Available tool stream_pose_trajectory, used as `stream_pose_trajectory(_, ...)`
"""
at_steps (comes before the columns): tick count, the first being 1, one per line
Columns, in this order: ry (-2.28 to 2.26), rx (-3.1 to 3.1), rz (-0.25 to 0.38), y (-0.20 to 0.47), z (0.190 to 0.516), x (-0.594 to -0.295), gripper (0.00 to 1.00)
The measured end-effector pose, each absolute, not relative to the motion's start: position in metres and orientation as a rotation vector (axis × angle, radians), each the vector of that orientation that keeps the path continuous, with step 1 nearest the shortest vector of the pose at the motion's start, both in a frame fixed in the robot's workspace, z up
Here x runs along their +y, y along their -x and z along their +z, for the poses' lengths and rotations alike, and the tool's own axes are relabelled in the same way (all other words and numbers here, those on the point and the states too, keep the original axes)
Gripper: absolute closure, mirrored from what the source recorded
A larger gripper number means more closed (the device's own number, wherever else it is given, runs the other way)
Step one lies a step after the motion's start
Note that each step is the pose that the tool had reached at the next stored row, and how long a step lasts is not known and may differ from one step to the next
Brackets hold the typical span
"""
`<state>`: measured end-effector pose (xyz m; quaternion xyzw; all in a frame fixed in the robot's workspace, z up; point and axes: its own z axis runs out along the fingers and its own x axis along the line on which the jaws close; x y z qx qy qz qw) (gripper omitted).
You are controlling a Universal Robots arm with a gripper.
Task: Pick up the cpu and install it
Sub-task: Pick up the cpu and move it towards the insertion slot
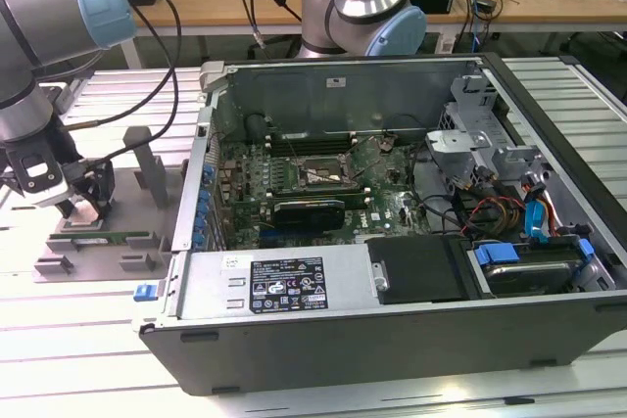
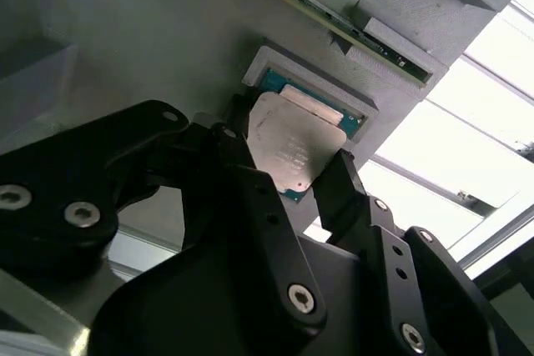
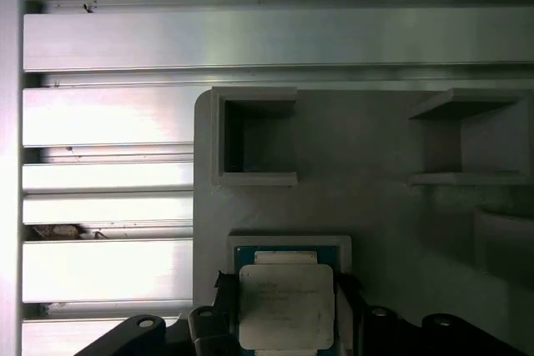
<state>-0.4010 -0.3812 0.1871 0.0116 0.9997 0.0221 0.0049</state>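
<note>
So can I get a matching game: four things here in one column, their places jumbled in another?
1 cpu
2 gripper
3 graphics card
4 grey tray

A inside the open computer case
B on the slatted metal table, left of the case in the exterior view
C in a recess of the tray
D down at the cpu

Pairs: 1-C, 2-D, 3-A, 4-B.

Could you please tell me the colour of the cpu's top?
Silvery-white; the small square cpu shows best in the first wrist view.
</note>
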Motion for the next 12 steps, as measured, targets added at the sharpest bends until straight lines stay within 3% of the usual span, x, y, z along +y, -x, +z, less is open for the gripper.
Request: stream_pose_trajectory(12, -0.036, 3.131, 0.069, 0.4011, 0.1897, -0.3812, 0.45)
